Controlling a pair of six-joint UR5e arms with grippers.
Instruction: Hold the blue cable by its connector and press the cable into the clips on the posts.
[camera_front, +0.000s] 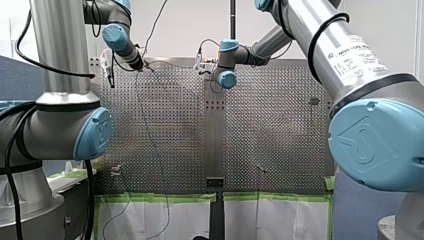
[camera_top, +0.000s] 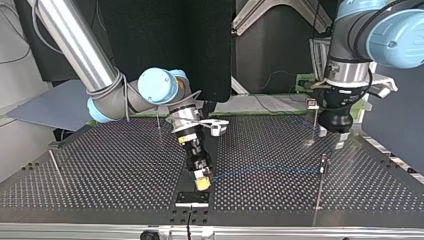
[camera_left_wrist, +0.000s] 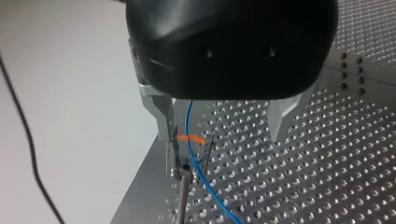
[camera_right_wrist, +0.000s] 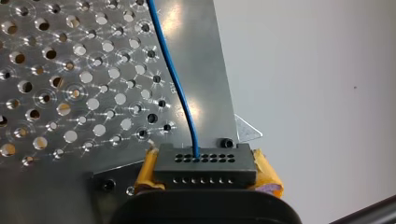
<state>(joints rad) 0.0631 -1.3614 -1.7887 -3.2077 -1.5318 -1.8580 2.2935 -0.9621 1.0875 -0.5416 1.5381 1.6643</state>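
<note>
The right gripper (camera_right_wrist: 208, 177) is closed on the dark connector (camera_right_wrist: 204, 161), which is clamped crosswise between its yellow pads (camera_right_wrist: 145, 170). The blue cable (camera_right_wrist: 180, 93) exits the connector's hole face and runs straight ahead of the gripper, over the perforated table (camera_right_wrist: 56, 84). In the top view the cable runs low above the table toward the left gripper (camera_left_wrist: 223, 135). The left gripper's two metal fingers (camera_left_wrist: 161, 109) stand spread apart and grip nothing. The cable passes between them, close beside one finger and well apart from the other. Just ahead of that fingertip the cable crosses an orange clip (camera_left_wrist: 196, 139) at the head of a thin post (camera_left_wrist: 183, 196). Whether the cable is seated in the clip cannot be determined.
</note>
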